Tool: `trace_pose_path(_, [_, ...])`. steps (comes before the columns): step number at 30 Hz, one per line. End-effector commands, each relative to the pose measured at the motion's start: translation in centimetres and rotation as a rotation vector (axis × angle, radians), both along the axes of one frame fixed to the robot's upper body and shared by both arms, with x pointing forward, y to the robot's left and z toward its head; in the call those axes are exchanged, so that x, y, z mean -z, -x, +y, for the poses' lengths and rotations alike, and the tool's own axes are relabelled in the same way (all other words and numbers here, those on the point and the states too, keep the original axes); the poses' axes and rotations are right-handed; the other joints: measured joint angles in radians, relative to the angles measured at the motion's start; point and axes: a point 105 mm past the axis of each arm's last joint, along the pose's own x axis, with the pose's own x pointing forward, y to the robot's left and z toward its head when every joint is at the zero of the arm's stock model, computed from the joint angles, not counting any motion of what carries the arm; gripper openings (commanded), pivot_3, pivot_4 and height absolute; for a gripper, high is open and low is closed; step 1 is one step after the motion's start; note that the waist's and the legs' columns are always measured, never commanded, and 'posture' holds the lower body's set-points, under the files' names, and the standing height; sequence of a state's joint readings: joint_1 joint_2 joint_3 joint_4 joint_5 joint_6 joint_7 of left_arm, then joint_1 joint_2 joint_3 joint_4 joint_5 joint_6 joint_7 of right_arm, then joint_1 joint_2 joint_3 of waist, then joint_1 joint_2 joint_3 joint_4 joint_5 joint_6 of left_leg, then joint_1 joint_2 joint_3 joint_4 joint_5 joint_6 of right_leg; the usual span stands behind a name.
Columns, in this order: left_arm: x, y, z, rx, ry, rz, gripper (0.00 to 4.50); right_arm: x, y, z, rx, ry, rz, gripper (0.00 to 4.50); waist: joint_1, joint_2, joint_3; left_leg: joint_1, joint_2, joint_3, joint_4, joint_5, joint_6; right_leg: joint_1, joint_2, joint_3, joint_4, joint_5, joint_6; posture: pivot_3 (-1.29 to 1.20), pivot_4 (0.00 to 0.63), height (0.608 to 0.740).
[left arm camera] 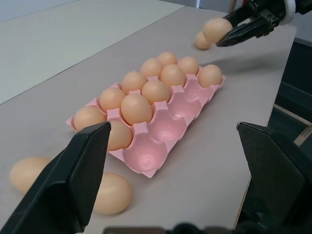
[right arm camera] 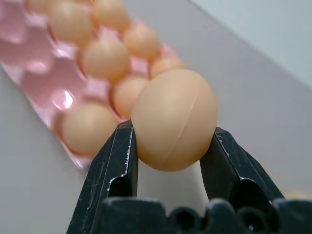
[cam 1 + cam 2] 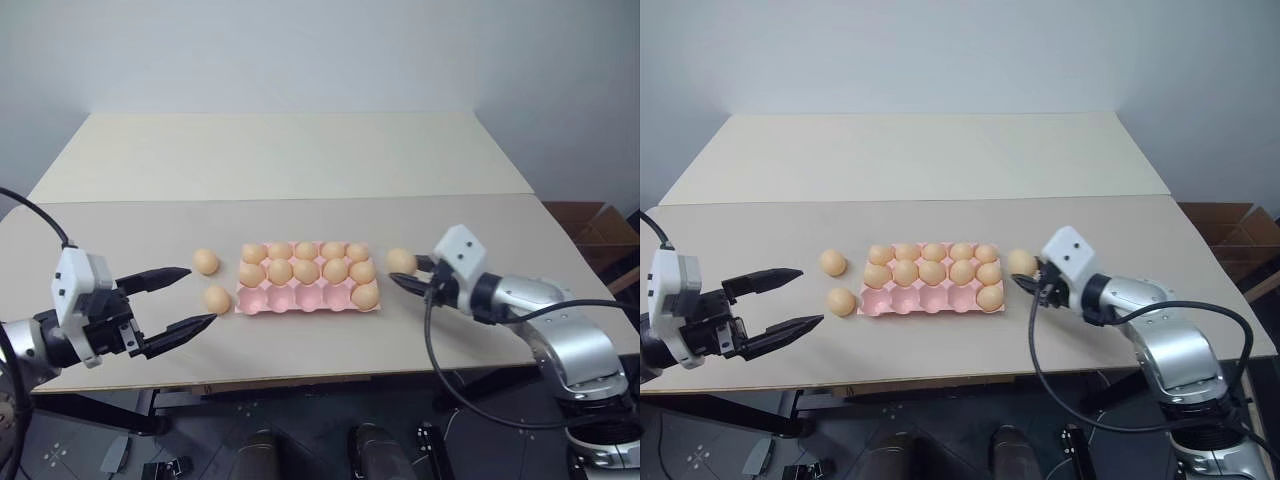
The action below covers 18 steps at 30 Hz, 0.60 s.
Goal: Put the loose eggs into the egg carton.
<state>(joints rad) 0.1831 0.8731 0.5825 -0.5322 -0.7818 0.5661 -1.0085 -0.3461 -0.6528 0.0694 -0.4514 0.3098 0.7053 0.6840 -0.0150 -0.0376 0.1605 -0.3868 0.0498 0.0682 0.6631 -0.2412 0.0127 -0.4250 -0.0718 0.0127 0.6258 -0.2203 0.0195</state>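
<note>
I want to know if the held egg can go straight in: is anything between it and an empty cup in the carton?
Partly. The right gripper holds an egg beside the egg carton. The nearest cup in the near row already holds an egg; the four empty cups lie beyond it, so the held egg must pass over that one.

Silver arms, white wrist housings, black cables, black-fingered hands.

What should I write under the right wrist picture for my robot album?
The right pincer holds one egg above the table, with the pink egg carton waiting just beyond.
</note>
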Motion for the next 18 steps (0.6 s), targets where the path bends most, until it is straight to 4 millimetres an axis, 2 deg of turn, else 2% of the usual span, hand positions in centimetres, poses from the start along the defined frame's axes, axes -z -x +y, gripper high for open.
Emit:
trace_pose_path(1, [-0.5,-0.1,-0.5,0.026,-0.014,-0.036,4.5,0.4,0.5,2.7,-0.073,-0.008,0.008,1.87,0.001,0.0,0.0,0.0,0.0,0.0,0.0,0.0,0.0,0.0,0.0,0.0,0.0,0.0,0.0,0.0,0.15,0.74])
trace_pose_path(6, [-0.5,-0.1,-0.6,0.025,-0.007,-0.044,4.5,1.7,0.5,4.7,-0.096,-0.005,0.036,1.87,0.005,0.0,0.0,-0.001,-0.002,0.0,0.0,0.0,0.0,0.0,-0.002,0.0,0.0,0.002,-0.006,0.0,0.15,0.74])
trace_pose_path(9, [-0.4,0.0,-0.5,0.02,-0.009,-0.042,4.5,1.8,0.7,5.2,-0.114,-0.004,0.043,2.55,0.003,0.0,0.0,-0.002,-0.002,0.0,0.0,0.0,0.0,0.0,-0.003,0.0,-0.001,0.002,-0.005,0.0,0.15,0.74])
trace_pose_path(14, [-0.3,0.0,-0.5,0.02,-0.008,-0.04,4.5,1.0,0.9,5.3,-0.126,-0.005,0.018,4.3,0.003,0.0,0.0,-0.001,-0.002,0.0,0.0,0.0,0.0,-0.001,-0.002,-0.001,0.0,0.003,-0.005,0.0,0.15,0.74])
trace_pose_path(15, [-0.3,0.0,-0.5,0.019,-0.008,-0.038,4.5,0.5,1.0,5.0,-0.126,-0.008,0.006,4.48,0.003,0.0,0.0,-0.001,-0.001,0.0,0.0,0.0,0.0,-0.001,-0.002,-0.001,0.0,0.002,-0.005,0.0,0.15,0.74])
trace_pose_path(18, [-0.3,-0.1,-0.2,0.009,-0.008,-0.033,4.5,-0.7,1.2,3.7,-0.114,-0.011,-0.031,4.48,0.004,0.0,0.0,-0.001,-0.001,0.0,0.0,0.0,0.0,-0.001,-0.002,-0.001,0.0,0.002,-0.006,0.0,0.15,0.74])
